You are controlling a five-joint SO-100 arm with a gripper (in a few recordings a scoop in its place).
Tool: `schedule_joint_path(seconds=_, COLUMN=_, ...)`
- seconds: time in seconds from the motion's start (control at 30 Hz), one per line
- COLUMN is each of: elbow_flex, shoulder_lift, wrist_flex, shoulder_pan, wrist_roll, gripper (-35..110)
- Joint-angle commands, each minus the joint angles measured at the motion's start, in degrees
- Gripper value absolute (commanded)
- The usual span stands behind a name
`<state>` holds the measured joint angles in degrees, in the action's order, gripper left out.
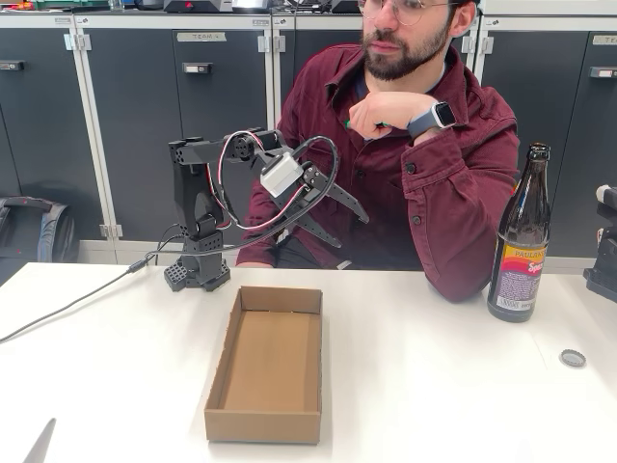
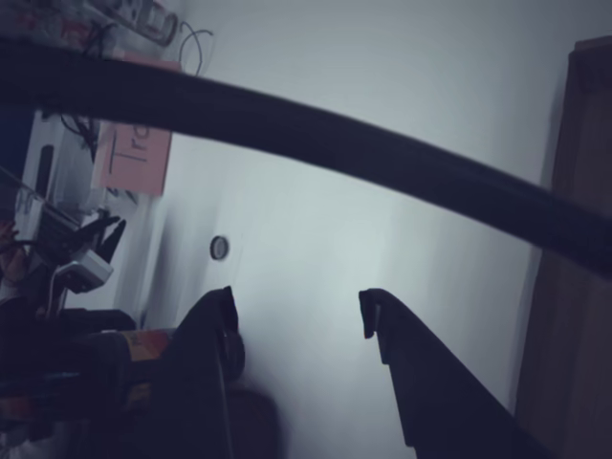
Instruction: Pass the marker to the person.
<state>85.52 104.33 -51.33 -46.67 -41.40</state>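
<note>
My arm stood folded behind the box [image 1: 267, 362], my gripper [image 1: 349, 230] raised above its far end, fingers spread and empty. The marker [image 1: 378, 124] sat in the person's [image 1: 424, 145] fist, beyond the box.

Dark cabinets [image 1: 174, 116] (metal handles) behind white table [image 1: 434, 386].

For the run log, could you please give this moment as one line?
gripper: open, empty, raised | marker: in person's hand | box: empty

the marker [image 1: 362, 123] is mostly hidden inside the person's [image 1: 424, 174] fist.
</note>
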Motion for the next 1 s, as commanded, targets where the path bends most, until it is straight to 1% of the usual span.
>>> schedule_joint_path(seconds=0.0, elbow_flex=-2.64, shoulder_lift=0.26, wrist_flex=1.23, shoulder_pan=4.75, wrist_roll=-1.93, gripper=28)
schedule_joint_path(seconds=0.07, elbow_flex=-1.23, shoulder_lift=0.44, wrist_flex=2.46, shoulder_pan=6.94, wrist_roll=-2.64, gripper=28)
schedule_joint_path(seconds=0.13, elbow_flex=-1.14, shoulder_lift=1.05, wrist_flex=1.23, shoulder_pan=8.44, wrist_roll=-2.29, gripper=28)
schedule_joint_path(seconds=0.27, elbow_flex=1.93, shoulder_lift=3.6, wrist_flex=2.46, shoulder_pan=9.67, wrist_roll=-2.99, gripper=27)
schedule_joint_path(seconds=0.63, elbow_flex=6.33, shoulder_lift=6.5, wrist_flex=4.04, shoulder_pan=10.99, wrist_roll=-3.78, gripper=28)
schedule_joint_path(seconds=0.8, elbow_flex=5.8, shoulder_lift=6.68, wrist_flex=3.87, shoulder_pan=11.6, wrist_roll=-4.31, gripper=26)
schedule_joint_path(seconds=0.97, elbow_flex=5.45, shoulder_lift=6.5, wrist_flex=3.52, shoulder_pan=12.13, wrist_roll=-4.75, gripper=28)
